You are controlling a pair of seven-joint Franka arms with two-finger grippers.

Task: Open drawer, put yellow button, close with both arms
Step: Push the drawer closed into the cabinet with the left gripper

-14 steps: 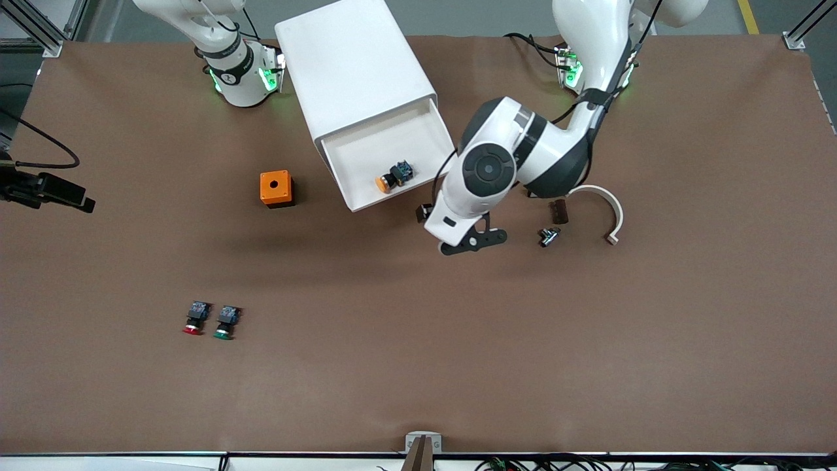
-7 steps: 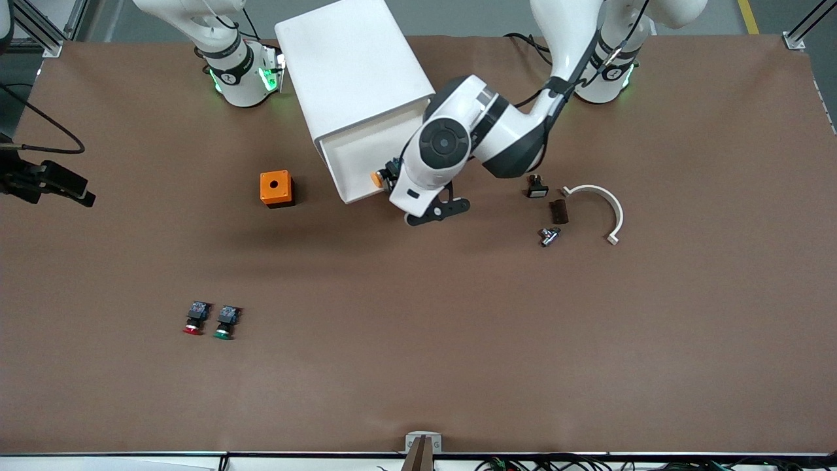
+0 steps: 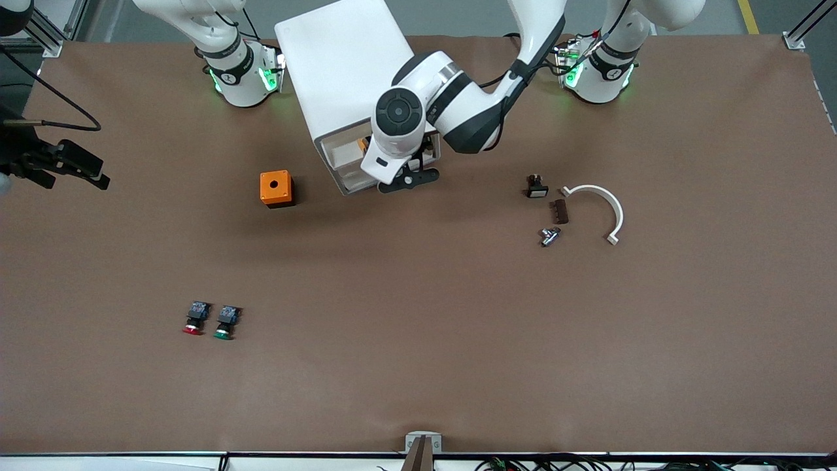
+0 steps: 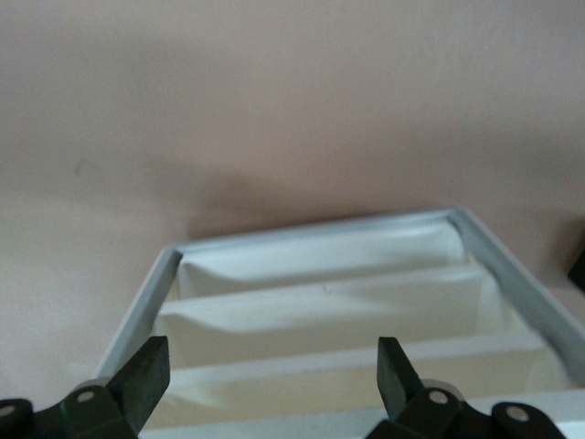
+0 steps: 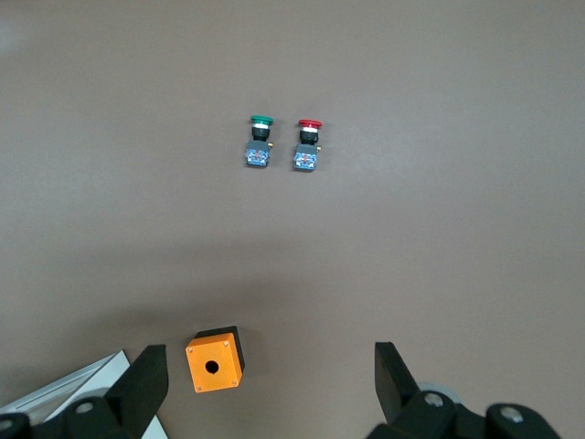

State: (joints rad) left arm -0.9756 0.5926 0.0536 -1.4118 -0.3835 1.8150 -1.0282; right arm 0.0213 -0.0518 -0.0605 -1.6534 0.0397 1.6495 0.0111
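1. Left gripper (image 3: 409, 178) sits at the front edge of the top drawer (image 3: 346, 171), fingers spread and holding nothing; the left wrist view shows both fingertips (image 4: 146, 370) apart above the cabinet's stacked drawer fronts.
2. Right gripper (image 5: 265, 384) hangs wide open and empty over the table near the orange box (image 5: 215, 359), arm waiting, not at the drawer.
3. Yellow button (image 3: 363, 142) lies inside the drawer, only a sliver of orange cap showing beside the left arm's wrist; the drawer looks partly pushed in.
4. Risk: left gripper pushes off-centre, so the tray skews and jams in the white cabinet (image 3: 343, 59).
5. Risk: the cabinet is angled and loose on the table; a one-sided push may slide or turn it instead of shutting the drawer, since the right arm isn't bracing it.
6. Risk: open fingers could slip over the drawer lip into the tray, or onto a lower drawer front.
7. Risk: button may roll and catch on the cabinet edge if it stands tall; can't tell its clearance.
8. Red-capped button (image 3: 193, 316) and green-capped button (image 3: 225, 321) sit close together, nearer the front camera; no hazard.
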